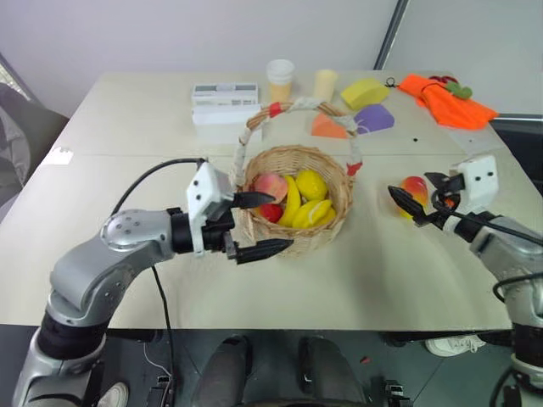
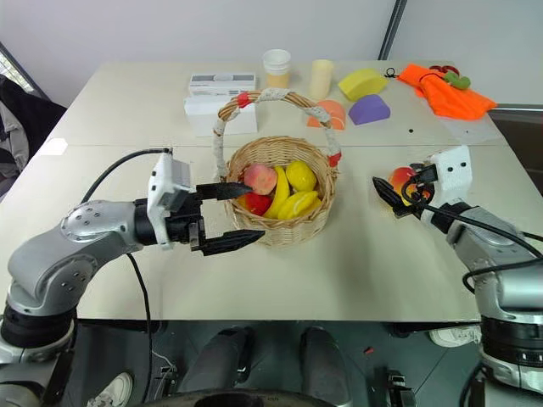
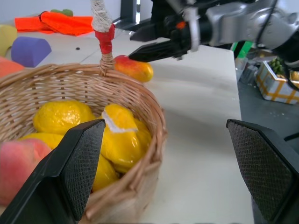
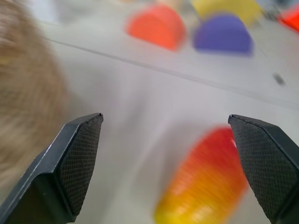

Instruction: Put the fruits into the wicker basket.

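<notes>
Only right wrist view shows mango between open gripper.

I am viewing the table. At twelve o'clock are sitting a white box, a cup and a pale cylinder. Toward one o'clock are lying yellow, purple and orange foam wedges; an orange cloth is lying at two.

Silver-grey arms with black joints, white wrist boxes, black cables and black-fingered left end effector.
</notes>
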